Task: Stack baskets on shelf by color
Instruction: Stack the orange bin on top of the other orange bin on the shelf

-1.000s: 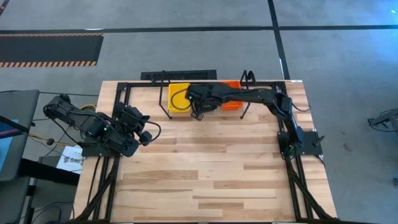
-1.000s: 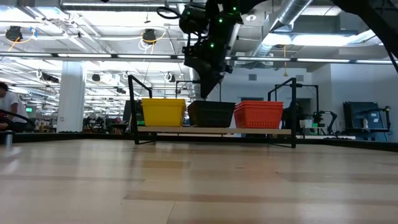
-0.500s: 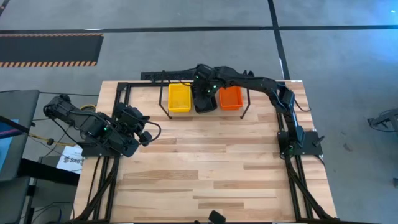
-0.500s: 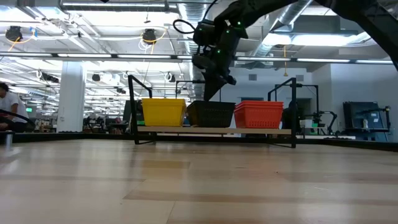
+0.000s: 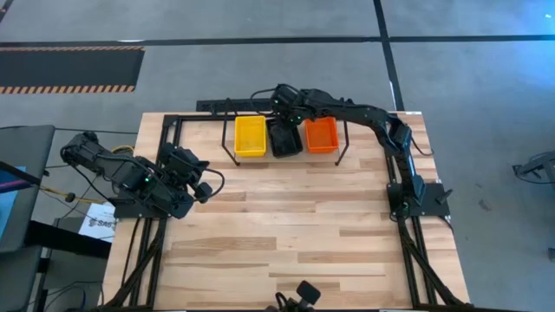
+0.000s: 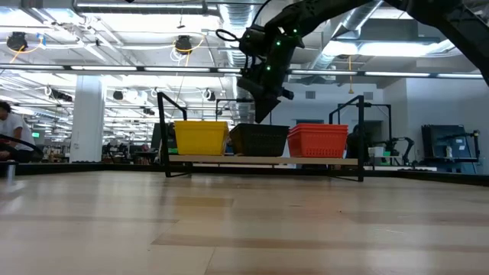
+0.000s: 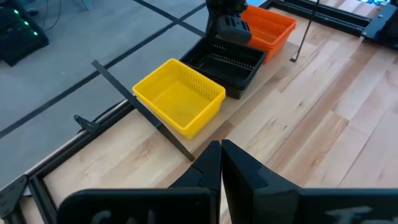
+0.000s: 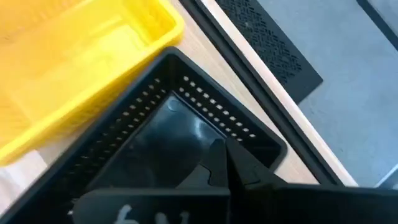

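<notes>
The low wooden shelf with black wire hoops (image 5: 286, 154) carries yellow (image 5: 250, 137), black (image 5: 284, 139) and orange (image 5: 322, 135) plastic mesh baskets side by side. The high and low views show my right gripper (image 6: 261, 114), fingers closed and empty, above the black stack; stack counts are unreadable. My left gripper (image 7: 221, 163) waits closed at the table's left edge.

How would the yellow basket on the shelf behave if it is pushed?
The yellow basket looks like thin mesh plastic, so probably light and slightly flexible. Its flat, wide base suggests sliding along the shelf, not tipping. It stands beside the black basket, which may shift too.
</notes>
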Robot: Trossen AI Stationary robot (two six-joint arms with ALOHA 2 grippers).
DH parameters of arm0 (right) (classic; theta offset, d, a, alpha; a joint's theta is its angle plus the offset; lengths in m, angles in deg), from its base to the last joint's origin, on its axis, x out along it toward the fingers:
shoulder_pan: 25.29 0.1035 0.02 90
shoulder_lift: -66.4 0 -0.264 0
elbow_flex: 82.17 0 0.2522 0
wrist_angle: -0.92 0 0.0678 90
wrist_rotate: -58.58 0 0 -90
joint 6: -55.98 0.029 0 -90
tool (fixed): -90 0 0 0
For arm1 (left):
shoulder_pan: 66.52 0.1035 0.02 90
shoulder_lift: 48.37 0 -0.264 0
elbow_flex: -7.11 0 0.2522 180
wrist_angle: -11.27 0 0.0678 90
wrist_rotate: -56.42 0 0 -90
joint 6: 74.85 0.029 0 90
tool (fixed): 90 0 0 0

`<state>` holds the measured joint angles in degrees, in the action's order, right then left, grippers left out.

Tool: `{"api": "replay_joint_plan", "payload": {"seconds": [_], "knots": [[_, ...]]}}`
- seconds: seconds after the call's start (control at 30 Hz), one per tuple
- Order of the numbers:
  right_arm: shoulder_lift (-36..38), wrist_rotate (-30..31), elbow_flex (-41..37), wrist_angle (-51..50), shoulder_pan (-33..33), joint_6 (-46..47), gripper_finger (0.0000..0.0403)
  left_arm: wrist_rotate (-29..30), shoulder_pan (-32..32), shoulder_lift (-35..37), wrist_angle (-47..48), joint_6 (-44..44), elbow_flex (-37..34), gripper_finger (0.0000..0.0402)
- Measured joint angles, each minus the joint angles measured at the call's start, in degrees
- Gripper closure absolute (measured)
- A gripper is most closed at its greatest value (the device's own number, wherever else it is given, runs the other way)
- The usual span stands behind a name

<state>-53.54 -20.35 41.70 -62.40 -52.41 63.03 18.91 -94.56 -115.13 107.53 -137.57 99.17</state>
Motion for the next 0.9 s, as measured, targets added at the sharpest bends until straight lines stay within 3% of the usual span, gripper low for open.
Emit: {"api": "replay_joint_plan", "payload": {"seconds": [0.2, 0.9], "knots": [[-0.4, -0.9, -0.1, -4.4, -0.5, 0.0, 0.0403, 0.1, 0.0, 0.0, 0.0, 0.0, 0.0, 0.0401], [-0.4, -8.0, -1.0, -2.4, -3.0, 1.5, 0.0403, 0.4, 0.0, 0.0, -1.1, -0.1, 0.0, 0.0401]]}}
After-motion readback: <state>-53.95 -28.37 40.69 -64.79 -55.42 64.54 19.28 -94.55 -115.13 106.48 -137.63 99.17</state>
